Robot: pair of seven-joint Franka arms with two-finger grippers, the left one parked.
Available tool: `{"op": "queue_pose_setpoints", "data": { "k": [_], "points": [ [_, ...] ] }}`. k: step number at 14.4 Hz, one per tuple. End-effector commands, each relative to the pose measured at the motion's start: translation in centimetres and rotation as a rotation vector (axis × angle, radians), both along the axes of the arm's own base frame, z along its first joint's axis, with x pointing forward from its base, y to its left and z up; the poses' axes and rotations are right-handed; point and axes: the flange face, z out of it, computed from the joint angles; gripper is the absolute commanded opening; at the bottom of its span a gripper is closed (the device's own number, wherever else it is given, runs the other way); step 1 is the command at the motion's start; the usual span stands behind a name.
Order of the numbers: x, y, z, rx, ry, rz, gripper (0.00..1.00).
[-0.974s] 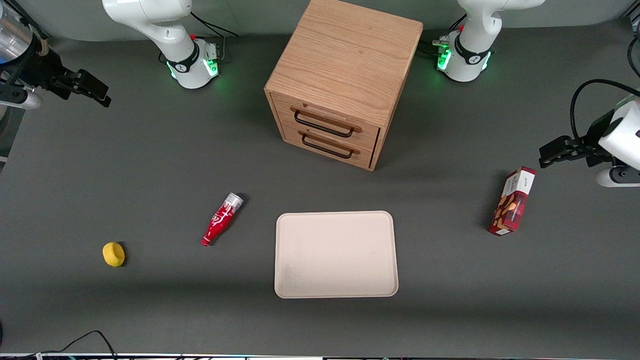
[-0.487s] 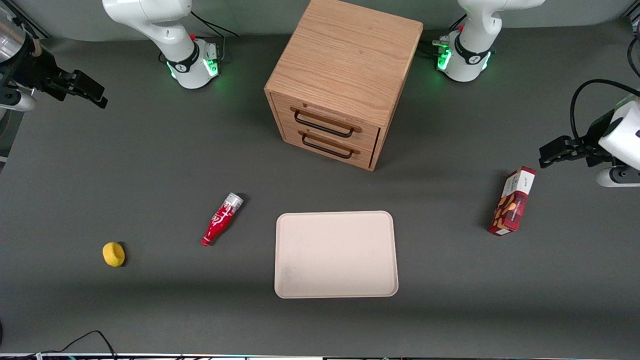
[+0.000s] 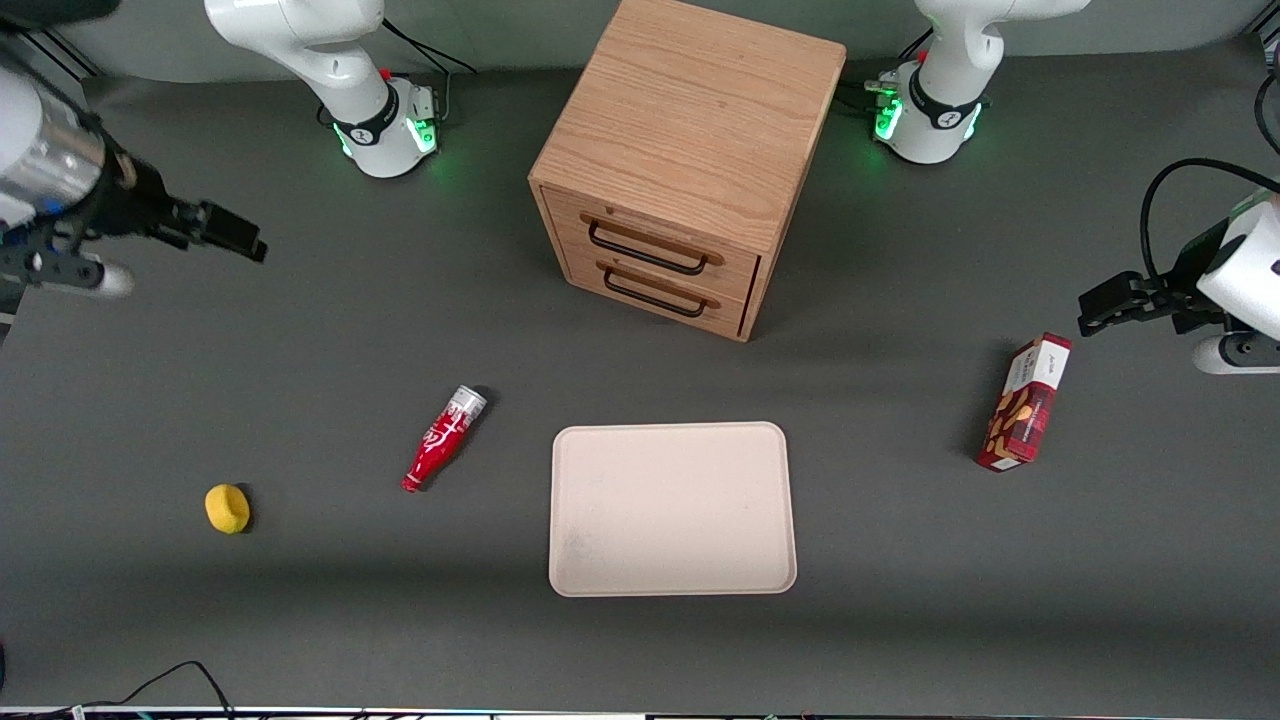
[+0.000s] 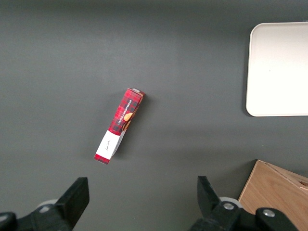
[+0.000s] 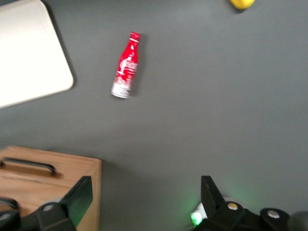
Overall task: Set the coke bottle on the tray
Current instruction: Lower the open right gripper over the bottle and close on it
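- The gripper [image 3: 232, 232] hangs high over the working arm's end of the table, fingers spread wide with nothing between them, well apart from the coke bottle [image 3: 444, 439]
- Bottle's lying on its side on the bare table, silver base end pointing to about one o'clock in the front view, red cap to seven; a lying bottle can roll, so a grasp across its body looks the safer call
- It sits just beside the tray [image 3: 672, 508], at the tray's nine o'clock, not touching the rim, so I'd judge the carry to be short
- Tray is flat and bare
- A yellow lump [image 3: 227, 508] rests toward the working arm's end; the snack box [image 3: 1024, 404] lies toward the parked arm's end, both well out of the way
- Wooden drawer cabinet [image 3: 685, 160] stands at the tray's twelve o'clock, both drawers shut
- Surface is a matte dark grey mat [image 3: 300, 340], evenly lit
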Motion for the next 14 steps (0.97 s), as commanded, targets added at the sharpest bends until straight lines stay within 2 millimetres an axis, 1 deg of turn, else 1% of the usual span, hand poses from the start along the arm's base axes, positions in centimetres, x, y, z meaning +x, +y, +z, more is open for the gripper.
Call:
{"op": "queue_pose_setpoints", "data": {
  "k": [1,2,3,4,5,7,9,10,12,14],
  "points": [
    [5.7,4.9,-5.8,0.009,0.051,-0.157,1.00],
    [6.7,5.8,-9.4,-0.003,0.073,-0.233,1.00],
    [7.6,6.8,-13.5,-0.009,0.088,-0.286,1.00],
    [8.0,7.6,-17.7,-0.023,0.099,-0.325,1.00],
    [8.4,7.7,-21.6,-0.028,0.104,-0.361,1.00],
    [9.2,7.8,-27.9,-0.033,0.114,-0.397,1.00],
    [9.9,7.7,-33.0,-0.051,0.121,-0.432,1.00],
    [10.0,7.5,-35.2,-0.062,0.112,-0.459,1.00],
    [9.5,7.5,-38.3,-0.087,0.079,-0.476,1.00],
    [8.2,8.0,-40.4,-0.093,0.052,-0.463,1.00]
  ]
}}
